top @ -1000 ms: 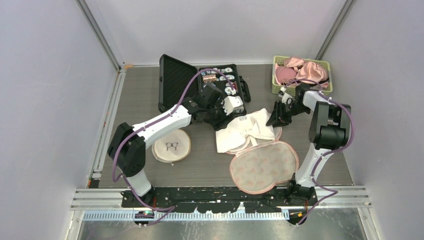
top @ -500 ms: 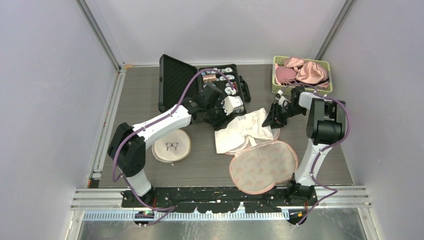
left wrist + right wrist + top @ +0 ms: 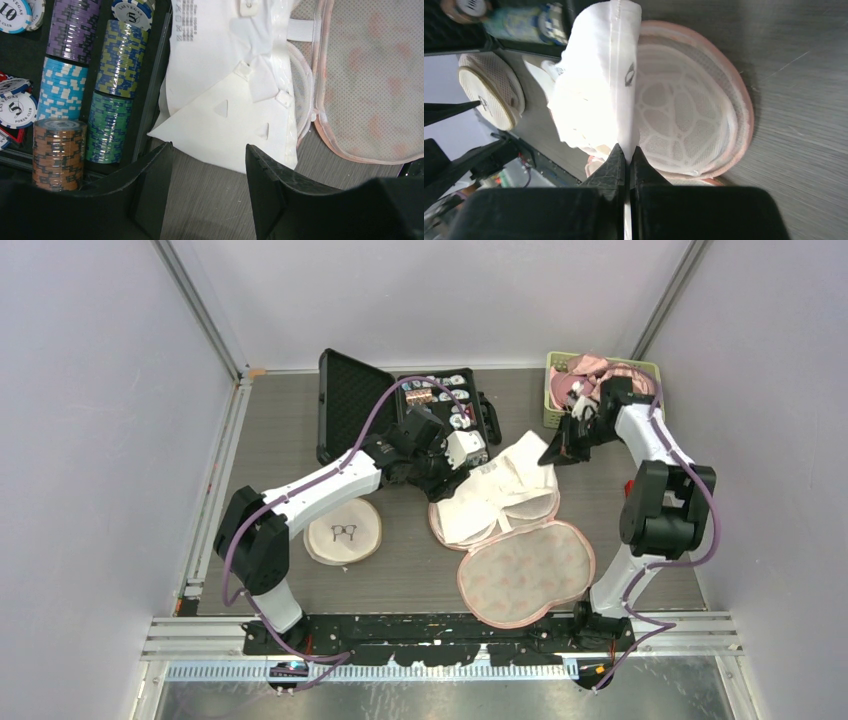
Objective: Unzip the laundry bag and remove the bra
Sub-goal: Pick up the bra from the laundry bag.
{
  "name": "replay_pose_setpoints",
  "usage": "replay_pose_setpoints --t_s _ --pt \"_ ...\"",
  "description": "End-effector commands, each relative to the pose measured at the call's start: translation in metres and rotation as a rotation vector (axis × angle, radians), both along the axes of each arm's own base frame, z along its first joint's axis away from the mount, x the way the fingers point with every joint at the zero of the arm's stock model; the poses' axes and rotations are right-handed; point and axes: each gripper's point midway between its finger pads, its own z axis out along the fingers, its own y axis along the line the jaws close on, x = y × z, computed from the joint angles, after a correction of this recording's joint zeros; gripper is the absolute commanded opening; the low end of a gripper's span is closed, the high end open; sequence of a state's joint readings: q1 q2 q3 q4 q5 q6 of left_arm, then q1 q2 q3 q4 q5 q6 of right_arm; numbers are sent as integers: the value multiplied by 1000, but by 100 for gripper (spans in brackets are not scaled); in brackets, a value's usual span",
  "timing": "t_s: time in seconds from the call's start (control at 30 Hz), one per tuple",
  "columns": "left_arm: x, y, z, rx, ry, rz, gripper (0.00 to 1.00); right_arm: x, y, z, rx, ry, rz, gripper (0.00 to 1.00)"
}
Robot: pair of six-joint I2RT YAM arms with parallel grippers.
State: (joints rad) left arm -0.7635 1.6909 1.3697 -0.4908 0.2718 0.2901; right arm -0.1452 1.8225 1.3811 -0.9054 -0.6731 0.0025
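White bra fabric is lifting from the unzipped mesh laundry bag, its corner newly pinched in the shut right gripper, so removal is progressing; the left gripper is hovering open-jawed over the far end; only the right wrist view is showing the pinch.

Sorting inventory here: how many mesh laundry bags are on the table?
2: a round cream laundry bag front left, and an open pink laundry bag right of it, partly under the white bra. The far basket may hide more.
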Motion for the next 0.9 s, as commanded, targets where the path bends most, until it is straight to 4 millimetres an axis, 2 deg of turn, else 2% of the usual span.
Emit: replay_pose_setpoints --t_s 0.0,0.03,0.1,0.2,0.27,0.33,0.4,0.6,0.87 --pt "-3 2 23 -43 -7 17 59 1 -19 55 -135 -97 -1 1" --pt "-4 2 22 -42 -2 16 60 0 -21 60 -148 -103 8 0" --pt "-7 3 22 -40 8 12 71 -4 -23 70 -171 -112 26 1" --pt "-10 6 23 -33 14 11 73 -7 -30 85 -219 -143 49 1" --pt "-12 9 25 -33 10 12 81 -5 -36 97 -263 -184 54 1" --pt "-13 11 26 -34 8 13 83 0 -43 113 -309 -242 62 1" --pt "-15 12 27 -37 8 13 98 4 -47 132 -345 -298 59 0" --pt "-22 15 27 -36 30 16 100 22 -56 185 -403 -423 23 0" --pt "-28 20 24 -42 35 21 100 58 -72 263 -467 -623 -101 1"
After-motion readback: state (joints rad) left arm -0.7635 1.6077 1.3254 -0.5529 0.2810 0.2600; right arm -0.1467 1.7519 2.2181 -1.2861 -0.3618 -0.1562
